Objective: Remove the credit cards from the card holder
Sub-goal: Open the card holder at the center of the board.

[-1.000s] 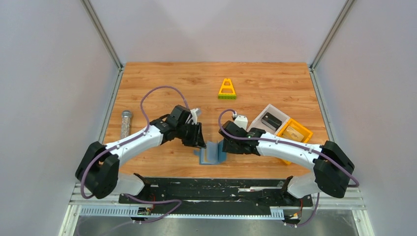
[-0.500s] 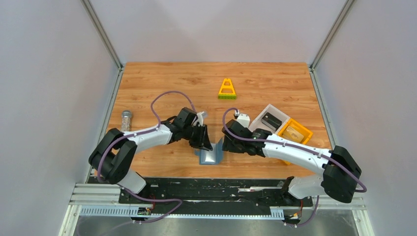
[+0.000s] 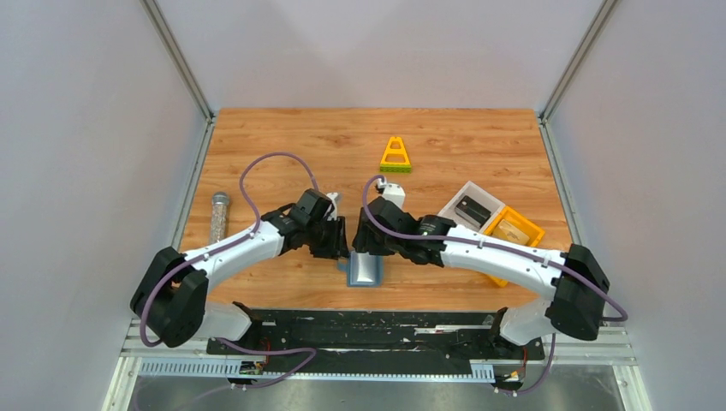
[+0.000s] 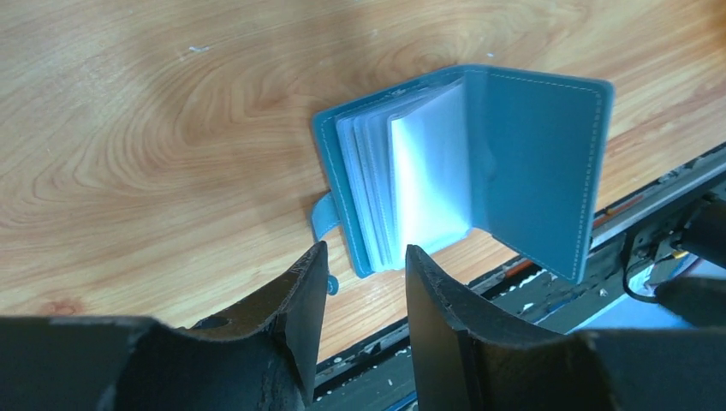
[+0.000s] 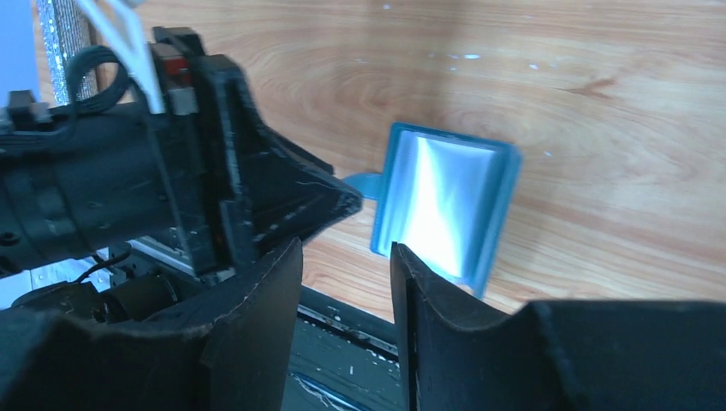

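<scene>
Place: a robot lab test cell, not a home or a shop.
Enclosure: plain pale walls close in three sides, joined by bare aluminium posts.
Surface: one wood-grain surface fills the whole floor of the booth.
Machines: a white-and-black left arm and right arm are mounted on a black plate and a metal rail at the near edge. Purple cables loop loose over them.
Props: an unrelated mix lies about, namely a yellow triangular toy, a white bin, a yellow bin, a glittery tube and a blue card holder.
</scene>
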